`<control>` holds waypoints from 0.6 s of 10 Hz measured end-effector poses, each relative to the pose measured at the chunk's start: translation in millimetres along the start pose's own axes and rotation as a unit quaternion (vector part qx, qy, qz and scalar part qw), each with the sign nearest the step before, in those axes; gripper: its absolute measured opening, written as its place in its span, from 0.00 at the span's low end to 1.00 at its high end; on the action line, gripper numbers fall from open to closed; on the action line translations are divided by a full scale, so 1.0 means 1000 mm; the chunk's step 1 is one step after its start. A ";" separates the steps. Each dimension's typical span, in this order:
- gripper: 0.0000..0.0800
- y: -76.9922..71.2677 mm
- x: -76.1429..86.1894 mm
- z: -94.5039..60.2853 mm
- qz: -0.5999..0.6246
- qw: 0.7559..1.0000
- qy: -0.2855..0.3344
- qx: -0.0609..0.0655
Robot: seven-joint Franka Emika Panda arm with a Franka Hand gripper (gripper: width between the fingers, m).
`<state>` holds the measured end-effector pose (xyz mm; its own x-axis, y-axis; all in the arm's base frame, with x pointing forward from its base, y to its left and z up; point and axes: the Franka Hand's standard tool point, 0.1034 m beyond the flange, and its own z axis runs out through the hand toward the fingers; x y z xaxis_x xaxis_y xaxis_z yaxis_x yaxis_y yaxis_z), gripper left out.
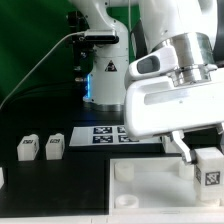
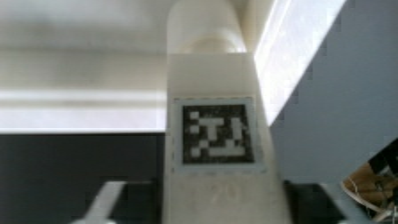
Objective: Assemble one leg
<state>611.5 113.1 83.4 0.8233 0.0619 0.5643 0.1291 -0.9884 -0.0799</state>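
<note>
My gripper is opening around a leg, a stubby white block with a black-and-white tag. The leg stands upright at the corner of the large white square piece on the exterior view's right. I cannot tell whether the leg touches that corner. In the wrist view the leg runs between the two fingers, tag facing the camera, and my gripper is letting go of its near end. Two more legs lie on the black table at the exterior view's left.
The marker board lies flat on the table behind the square piece. A further white part shows at the exterior view's left edge. A robot base with a cable stands at the back before the green backdrop.
</note>
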 end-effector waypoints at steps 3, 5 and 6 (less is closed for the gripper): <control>0.77 0.000 -0.001 0.001 0.000 1.000 -0.002 0.000; 0.80 0.000 -0.002 0.001 -0.001 1.000 -0.002 0.000; 0.81 0.000 -0.002 0.001 -0.001 1.000 -0.003 0.000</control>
<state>610.5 113.1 81.2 0.8260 0.0642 0.5600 0.1305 -0.9883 -0.0792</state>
